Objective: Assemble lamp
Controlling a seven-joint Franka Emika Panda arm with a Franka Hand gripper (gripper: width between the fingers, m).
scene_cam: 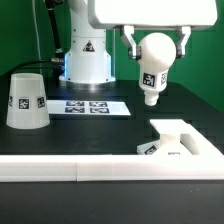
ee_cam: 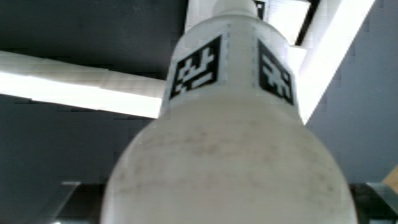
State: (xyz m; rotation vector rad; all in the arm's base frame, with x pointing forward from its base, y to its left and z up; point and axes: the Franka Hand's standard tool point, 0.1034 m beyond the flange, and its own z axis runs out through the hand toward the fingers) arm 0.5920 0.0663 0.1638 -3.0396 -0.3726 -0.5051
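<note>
My gripper [scene_cam: 155,45] is shut on the white bulb [scene_cam: 153,68] and holds it in the air, round head between the fingers and tagged neck pointing down. The bulb hangs above the table, behind and to the exterior view's left of the low angular base [scene_cam: 183,140], which lies at the front right. In the wrist view the bulb [ee_cam: 222,140] fills the picture, its neck with two tags reaching toward a white piece [ee_cam: 329,60] below. The tapered shade [scene_cam: 26,101] stands mouth down at the exterior view's left.
The marker board [scene_cam: 88,105] lies flat on the dark table between the shade and the bulb. A long white rail bar [scene_cam: 90,171] runs along the front edge. The arm's white pedestal [scene_cam: 88,60] stands at the back.
</note>
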